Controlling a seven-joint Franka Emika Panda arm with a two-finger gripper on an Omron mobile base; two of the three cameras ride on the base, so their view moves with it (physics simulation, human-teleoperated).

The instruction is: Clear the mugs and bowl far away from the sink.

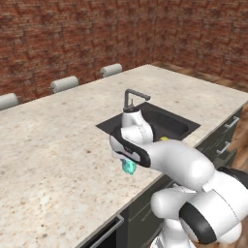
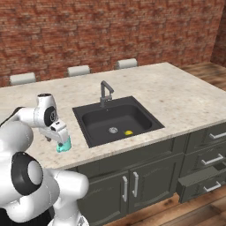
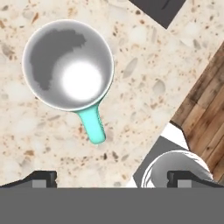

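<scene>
A teal mug (image 3: pixel 68 64) with a white inside stands upright on the speckled counter, its handle (image 3: pixel 92 127) pointing toward the hand. It sits close to the counter's front edge, left of the black sink (image 2: pixel 115 120). My gripper (image 3: pixel 111 178) hovers above the mug (image 2: pixel 63 145), open, fingertips (image 3: pixel 41 178) far apart with nothing between them. From this angle the mug lies up and to the left of the gap between the fingers. In the left base view the arm covers only the top of the mug (image 1: pixel 129 167). The bowl is out of view.
A grey faucet (image 2: pixel 105 92) rises at the sink's back edge, and a small yellow lump (image 2: pixel 128 132) lies near the drain. Stool backs (image 2: pixel 78 70) line the counter's far side. A drawer (image 2: pixel 207 176) stands ajar at the lower right of the dark cabinets.
</scene>
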